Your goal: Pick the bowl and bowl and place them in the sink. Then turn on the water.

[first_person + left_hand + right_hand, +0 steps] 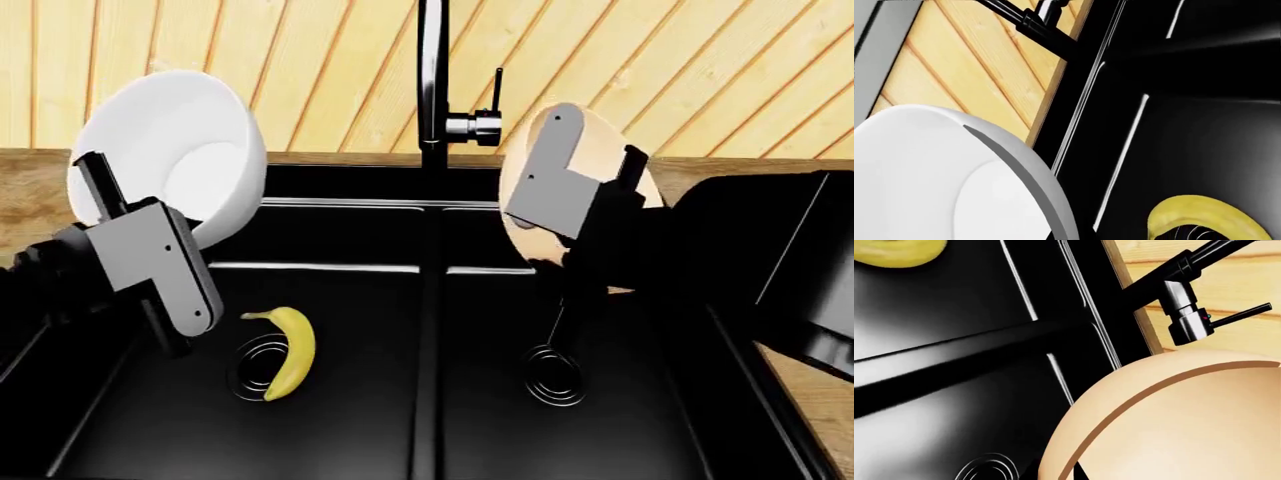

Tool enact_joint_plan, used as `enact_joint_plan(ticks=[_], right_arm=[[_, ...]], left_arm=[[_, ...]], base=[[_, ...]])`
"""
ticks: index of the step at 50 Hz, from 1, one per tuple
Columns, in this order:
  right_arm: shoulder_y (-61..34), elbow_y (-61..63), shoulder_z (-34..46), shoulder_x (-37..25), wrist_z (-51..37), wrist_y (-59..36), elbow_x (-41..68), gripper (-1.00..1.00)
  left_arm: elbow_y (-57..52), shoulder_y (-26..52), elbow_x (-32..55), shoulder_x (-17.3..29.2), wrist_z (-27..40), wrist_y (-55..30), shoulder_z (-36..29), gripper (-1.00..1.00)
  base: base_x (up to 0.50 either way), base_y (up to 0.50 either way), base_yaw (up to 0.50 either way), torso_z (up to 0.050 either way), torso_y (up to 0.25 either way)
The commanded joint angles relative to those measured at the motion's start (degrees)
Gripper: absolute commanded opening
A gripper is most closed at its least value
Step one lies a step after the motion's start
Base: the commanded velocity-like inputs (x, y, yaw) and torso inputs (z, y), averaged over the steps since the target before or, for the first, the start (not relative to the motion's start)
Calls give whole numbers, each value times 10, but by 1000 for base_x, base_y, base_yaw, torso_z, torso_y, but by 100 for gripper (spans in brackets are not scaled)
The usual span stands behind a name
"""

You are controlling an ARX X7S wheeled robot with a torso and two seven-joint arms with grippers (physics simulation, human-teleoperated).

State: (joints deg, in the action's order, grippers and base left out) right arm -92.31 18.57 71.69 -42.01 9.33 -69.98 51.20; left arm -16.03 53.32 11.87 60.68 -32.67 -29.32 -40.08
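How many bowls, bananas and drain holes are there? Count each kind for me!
Bowls: 2, the white bowl and the peach-tan bowl
Bananas: 1, the banana
Drains: 2, the left drain and the right drain
Total: 5

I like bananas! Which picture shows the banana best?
The head view: the whole banana lies in the sink's left basin, by the drain. The left wrist view shows only a yellow curve; the right wrist view just a corner bit.
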Motion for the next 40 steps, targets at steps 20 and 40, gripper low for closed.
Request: enact_joint_plan(ticks=[20,40], right_arm=[[71,-67,-10,15,14,53,-3,-100],[53,-134,105,67,82,51,-84,-100]], left_arm=[[20,23,-45,-14,-7,-1,-22,-100],[45,13,-44,-20,-3,18,-24,-100]], base=[[0,0,0,0,2],[0,0,0,1,1]])
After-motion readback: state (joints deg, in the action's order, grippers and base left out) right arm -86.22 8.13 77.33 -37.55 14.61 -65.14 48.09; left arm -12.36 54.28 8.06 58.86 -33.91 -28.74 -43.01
